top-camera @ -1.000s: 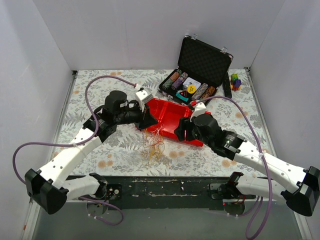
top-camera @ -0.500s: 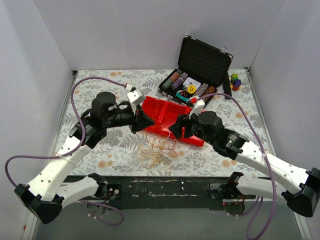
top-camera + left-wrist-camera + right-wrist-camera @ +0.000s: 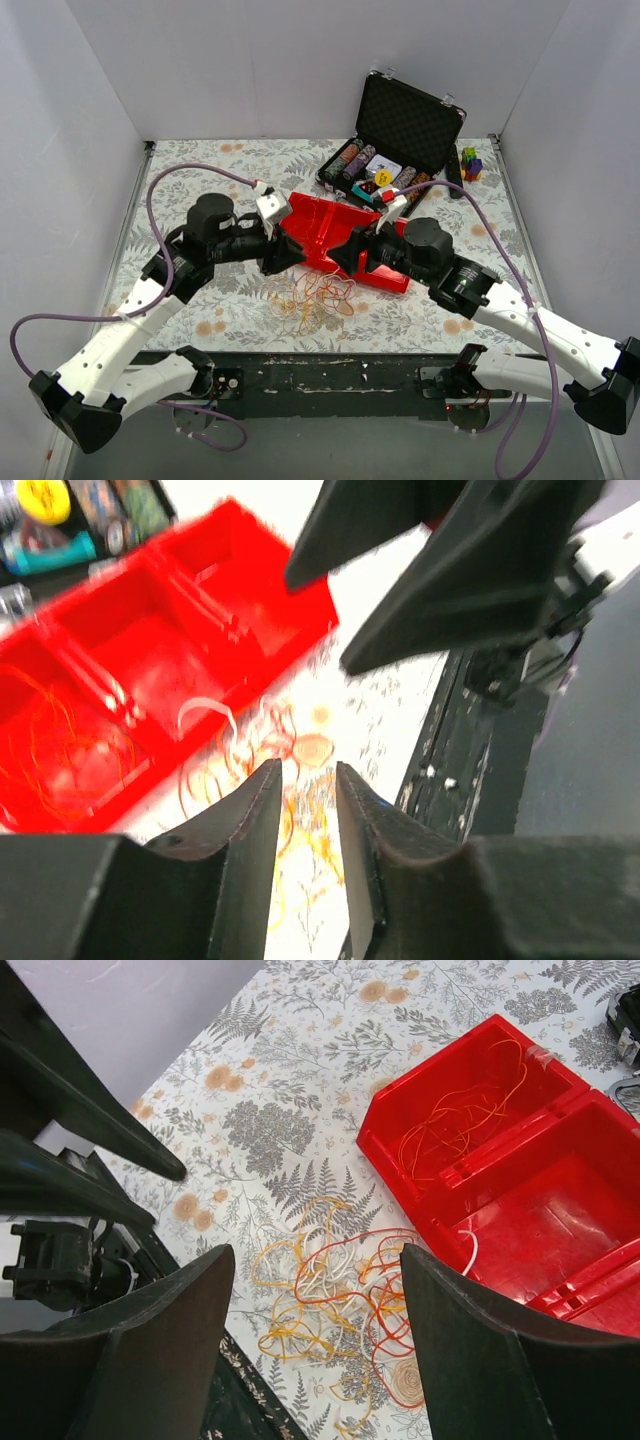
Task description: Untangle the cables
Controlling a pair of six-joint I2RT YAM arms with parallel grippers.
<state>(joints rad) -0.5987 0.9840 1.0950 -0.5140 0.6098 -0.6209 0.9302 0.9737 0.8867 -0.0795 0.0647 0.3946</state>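
L gripper (image 3: 305, 772) narrow, R gripper (image 3: 315, 1252) wide, both over cables (image 3: 322, 1305) nr red bin (image 3: 530, 1225)

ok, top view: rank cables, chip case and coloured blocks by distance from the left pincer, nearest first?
1. cables: loose pile just beside the left pincer, on its near side.
2. chip case: far side, right of centre.
3. coloured blocks: far right corner.

The top view comes to me bright and even, lit from overhead, with only soft shadows under the arms. My left wrist view is smeared: the tray (image 3: 255, 610) at upper left and the cables (image 3: 262, 730) blur. The right wrist view is sharp mid-frame, and its dark fingers (image 3: 480, 1350) along the lower edge look soft.
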